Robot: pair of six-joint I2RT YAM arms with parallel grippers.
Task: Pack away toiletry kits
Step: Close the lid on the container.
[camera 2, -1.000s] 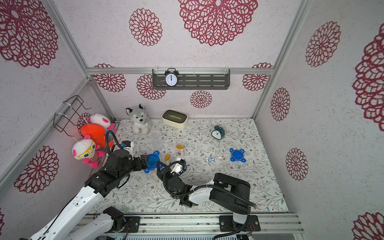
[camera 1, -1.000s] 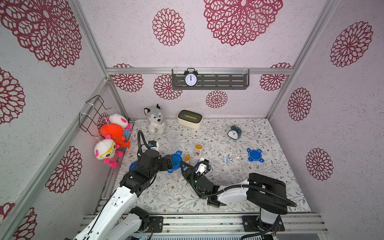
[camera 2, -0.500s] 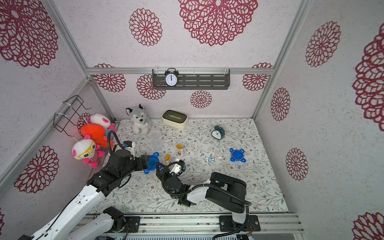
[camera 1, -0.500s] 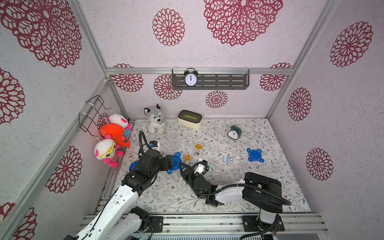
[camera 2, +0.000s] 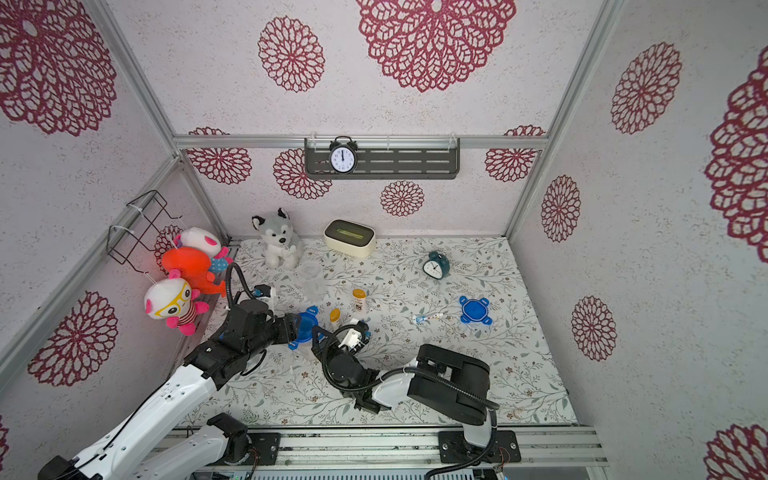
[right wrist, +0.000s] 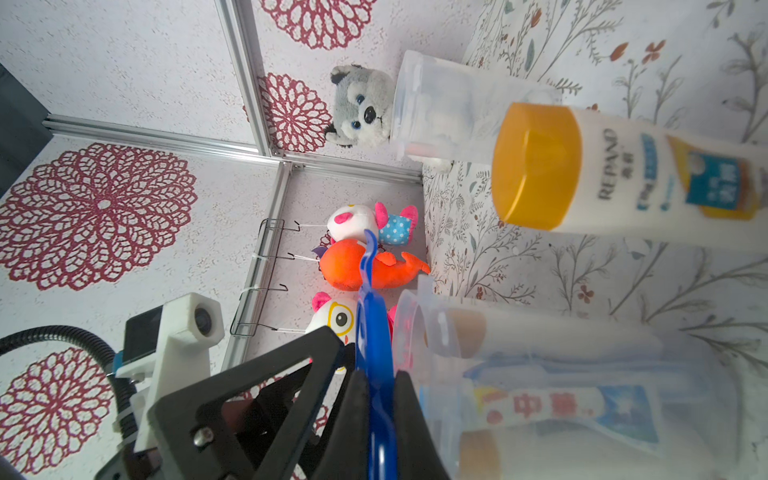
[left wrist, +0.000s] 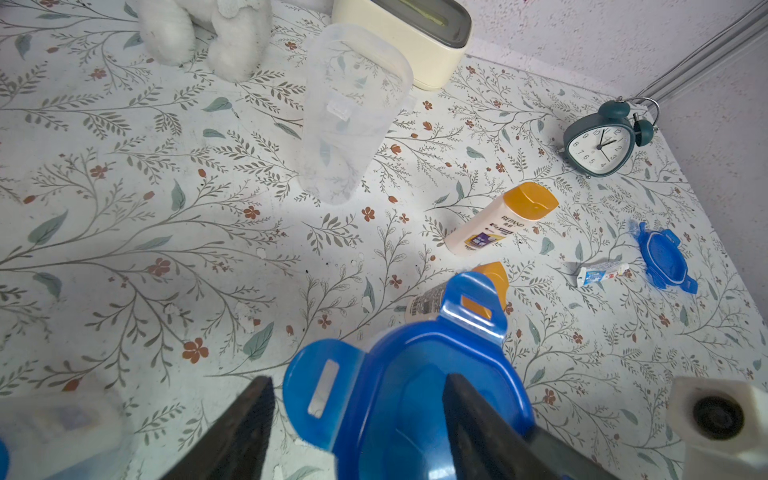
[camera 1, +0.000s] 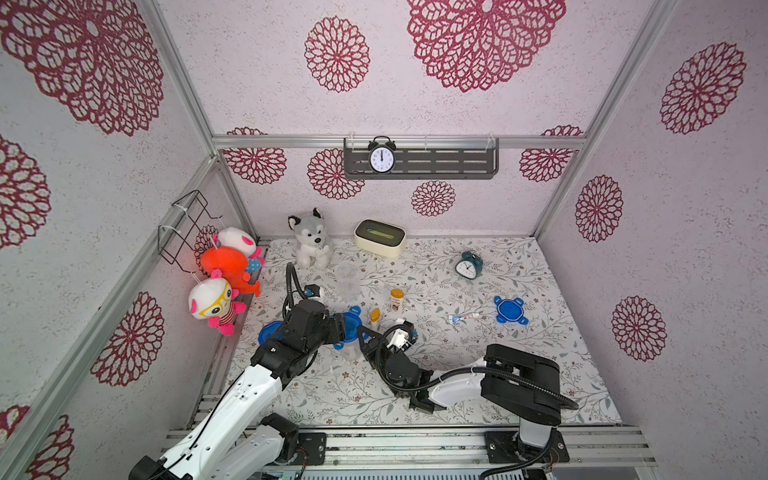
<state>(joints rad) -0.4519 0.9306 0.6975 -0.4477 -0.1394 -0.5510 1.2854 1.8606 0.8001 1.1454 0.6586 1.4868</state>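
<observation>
two claws: left gripper [left wrist: 358, 378] jaws apart astride the blue lid [left wrist: 415, 399]; right gripper [right wrist: 380, 374] pinched shut on its rim.
lid: flat face at the mouth of the packed cup [right wrist: 582, 374], near left of the floor, between both claws.
next: likely pressing it home; both equally near.
</observation>
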